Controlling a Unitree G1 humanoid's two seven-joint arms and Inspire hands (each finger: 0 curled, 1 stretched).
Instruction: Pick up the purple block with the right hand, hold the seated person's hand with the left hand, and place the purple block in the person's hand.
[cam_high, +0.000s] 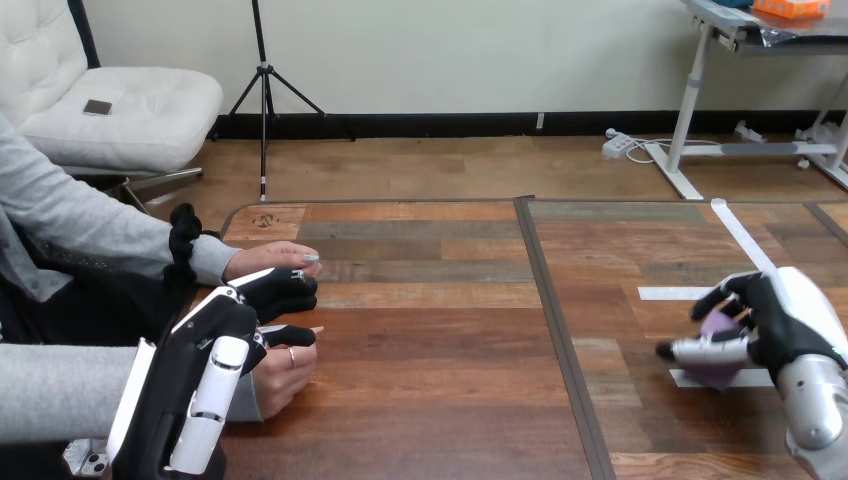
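My right hand (772, 325), at lower right, is curled round the block (718, 335); the person's lower hand (285, 372) lies well apart, at far left across the table (450, 400); my left hand (225, 325) is just beside it, grip I cannot tell; I judge the carry runs leftward.

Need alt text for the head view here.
The right robot hand grips the purple block at the right of the wooden table. At left, the left robot hand sits between the person's upper hand and lower hand.
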